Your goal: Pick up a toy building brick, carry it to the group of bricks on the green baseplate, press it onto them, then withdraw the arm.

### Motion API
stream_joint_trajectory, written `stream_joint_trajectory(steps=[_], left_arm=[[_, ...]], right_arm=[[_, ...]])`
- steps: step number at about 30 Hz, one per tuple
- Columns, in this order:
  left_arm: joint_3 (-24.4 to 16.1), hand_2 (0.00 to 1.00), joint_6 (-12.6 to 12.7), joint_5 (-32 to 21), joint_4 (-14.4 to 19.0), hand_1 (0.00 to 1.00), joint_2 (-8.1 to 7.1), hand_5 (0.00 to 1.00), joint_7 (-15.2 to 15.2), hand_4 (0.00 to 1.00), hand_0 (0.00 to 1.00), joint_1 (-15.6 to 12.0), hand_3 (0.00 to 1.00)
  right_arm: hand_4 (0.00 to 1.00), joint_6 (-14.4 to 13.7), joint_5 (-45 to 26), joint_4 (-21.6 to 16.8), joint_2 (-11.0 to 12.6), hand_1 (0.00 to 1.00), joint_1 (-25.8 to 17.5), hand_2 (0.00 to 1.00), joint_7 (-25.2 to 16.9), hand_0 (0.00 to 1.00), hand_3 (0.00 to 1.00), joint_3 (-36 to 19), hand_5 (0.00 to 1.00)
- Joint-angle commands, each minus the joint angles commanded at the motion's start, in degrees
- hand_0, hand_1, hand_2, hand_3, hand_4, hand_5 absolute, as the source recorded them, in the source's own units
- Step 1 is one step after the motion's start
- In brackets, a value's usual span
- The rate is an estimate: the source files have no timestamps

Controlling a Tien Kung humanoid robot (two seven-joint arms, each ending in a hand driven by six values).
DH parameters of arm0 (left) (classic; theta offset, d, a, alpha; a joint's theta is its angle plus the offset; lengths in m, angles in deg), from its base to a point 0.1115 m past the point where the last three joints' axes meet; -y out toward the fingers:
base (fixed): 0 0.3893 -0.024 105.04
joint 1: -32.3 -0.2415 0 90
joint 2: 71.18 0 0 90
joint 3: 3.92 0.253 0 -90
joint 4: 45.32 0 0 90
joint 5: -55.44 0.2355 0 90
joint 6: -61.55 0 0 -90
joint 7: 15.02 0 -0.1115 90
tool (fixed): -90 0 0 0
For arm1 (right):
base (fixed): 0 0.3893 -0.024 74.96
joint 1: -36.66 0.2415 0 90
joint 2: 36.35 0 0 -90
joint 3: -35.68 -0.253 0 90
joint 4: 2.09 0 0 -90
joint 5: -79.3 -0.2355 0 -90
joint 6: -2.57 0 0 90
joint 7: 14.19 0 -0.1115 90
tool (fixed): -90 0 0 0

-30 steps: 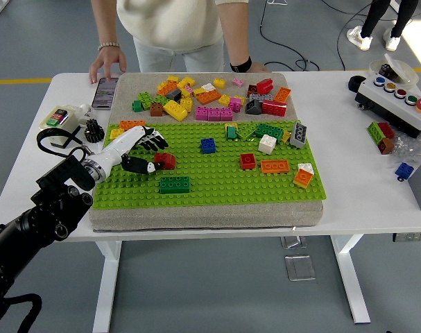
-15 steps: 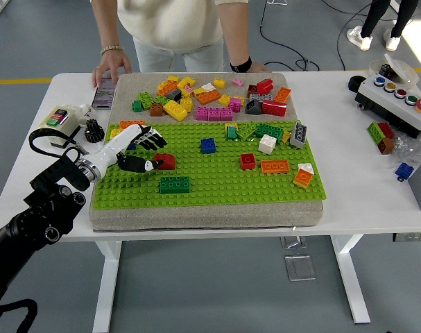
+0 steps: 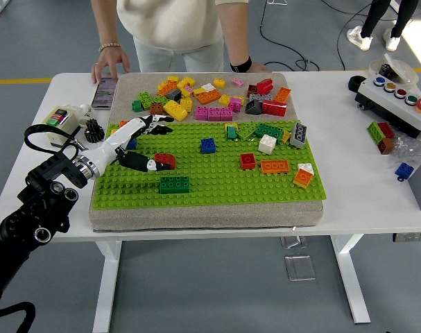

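the left arm comes in low over the near edge of the bench and its left hand lies over the far-left part of the green baseplate, fingers spread and relaxed, closed on nothing; the thumb tip looks to be touching or just beside a red brick, though contact cannot be made out. just nearer than the hand sits a dark green brick, studs up. if the red one is the target, the likely fault is a nudge rather than a grasp: with only the thumb at it, a closing hand could push it along or tip it. the green brick, close by, could be knocked on the way. farther off to the hand's right stand a blue brick and another red brick, the probable group, so a loose pinch risks a drop in transit. beyond the fingertips lies the loose pile, and a person's hand rests by a phone; a wide swing could scatter bricks.
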Motion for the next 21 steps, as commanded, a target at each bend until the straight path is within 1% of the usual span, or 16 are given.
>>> stream_joint_trajectory(steps=[4,5,6,11,12,17,18,21], left_arm=[[-0.1,0.827,0.3,-0.2,0.0,0.823,0.07,0.071,0.1,0.998,0.87,0.2,0.914],[-0.1,0.827,0.8,-0.4,-0.1,0.823,0.15,0.071,0.2,0.998,0.87,0.3,0.914],[0.0,0.747,1.3,-0.7,-0.1,0.753,0.2,0.094,0.2,0.998,0.8,0.4,0.81],[0.2,0.747,4.9,-2.1,-0.5,0.753,0.47,0.094,0.8,0.998,0.8,0.8,0.81],[0.1,0.603,5.4,-2.3,-0.6,0.686,0.51,0.01,0.9,0.945,0.721,0.8,0.65],[0.1,0.603,6.6,-2.9,-0.8,0.686,0.62,0.01,0.9,0.945,0.721,1.0,0.65],[0.1,0.54,6.9,-3.2,-0.9,0.593,0.66,0.002,0.9,0.82,0.654,1.1,0.523],[0.1,0.54,7.5,-3.8,-1.0,0.593,0.73,0.002,0.9,0.82,0.654,1.1,0.523]], right_arm=[[0.907,0.0,-0.1,0.0,0.0,0.673,0.0,0.721,0.0,0.753,0.637,0.0,0.502],[0.907,0.0,-0.2,0.0,0.0,0.673,0.0,0.721,-0.1,0.753,0.637,0.0,0.502],[0.908,0.0,-0.2,0.0,0.0,0.673,0.0,0.721,-0.1,0.753,0.638,0.0,0.503],[0.908,-0.1,-0.3,0.0,0.0,0.673,0.0,0.721,-0.1,0.753,0.638,0.0,0.503],[0.909,-0.1,-0.3,0.0,0.0,0.673,0.0,0.721,-0.1,0.753,0.638,0.0,0.504],[0.909,-0.1,-0.4,0.0,0.0,0.673,0.0,0.721,-0.1,0.753,0.638,-0.1,0.504],[0.909,-0.1,-0.4,0.0,0.0,0.673,0.0,0.721,-0.1,0.753,0.639,-0.1,0.504],[0.909,-0.1,-0.5,0.0,0.0,0.673,0.0,0.721,-0.1,0.753,0.639,-0.1,0.504]])
